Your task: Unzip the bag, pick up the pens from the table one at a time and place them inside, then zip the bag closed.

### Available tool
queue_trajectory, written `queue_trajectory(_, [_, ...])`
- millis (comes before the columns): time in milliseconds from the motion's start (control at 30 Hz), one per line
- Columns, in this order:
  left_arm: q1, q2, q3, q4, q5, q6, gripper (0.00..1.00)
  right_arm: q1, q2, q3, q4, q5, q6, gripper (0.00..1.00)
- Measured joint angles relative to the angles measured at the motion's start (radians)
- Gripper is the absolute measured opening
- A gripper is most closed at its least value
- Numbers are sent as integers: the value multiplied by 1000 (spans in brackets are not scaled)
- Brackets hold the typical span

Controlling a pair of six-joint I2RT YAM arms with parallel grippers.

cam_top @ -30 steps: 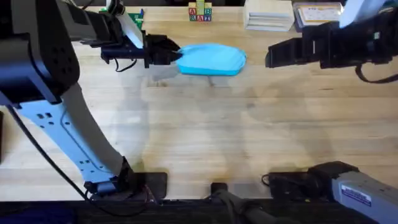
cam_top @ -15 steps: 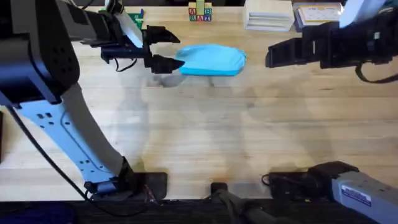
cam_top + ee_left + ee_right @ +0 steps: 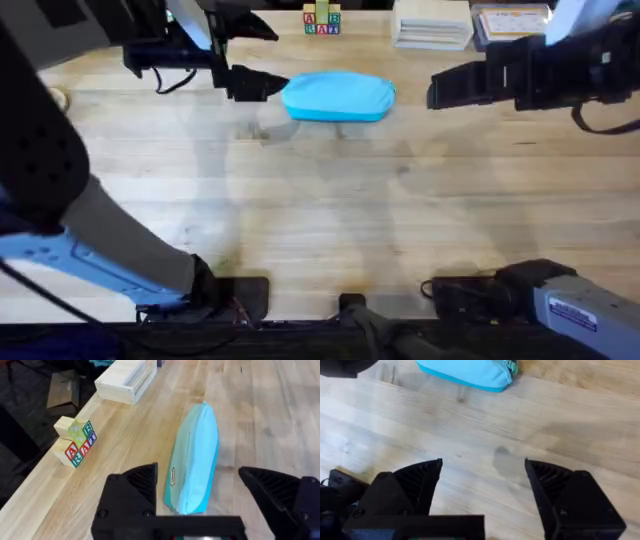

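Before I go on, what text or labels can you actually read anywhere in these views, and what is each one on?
"A", "R", "A", "T": letters on the wooden alphabet blocks at the table's far edge; a "B" is less sure.
Small tag on the side of the blue bag: printed, too small to read.
Label on the right arm's base: too blurred to read.
Boxes at the far edge: no legible text.

Overhead and wrists, perhaps all bag-facing (image 3: 338, 96)

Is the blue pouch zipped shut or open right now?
Shut, apparently: the bag lies flat with no gap along its seam; the zipper pull sits at one end.
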State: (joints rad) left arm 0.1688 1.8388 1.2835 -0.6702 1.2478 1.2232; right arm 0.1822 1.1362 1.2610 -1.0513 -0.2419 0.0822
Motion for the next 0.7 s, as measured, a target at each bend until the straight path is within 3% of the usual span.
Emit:
queue_trajectory(433, [0, -283, 0, -315, -237, 1, 997, 0, 0, 0, 0, -3, 0, 998])
queue_trajectory(467, [0, -336, 0, -390, -284, 3, 998, 0, 0, 0, 0, -4, 0, 997])
queue_trajectory(700, [0, -440, 0, -546, -363, 3, 998, 0, 0, 0, 0, -7, 0, 998])
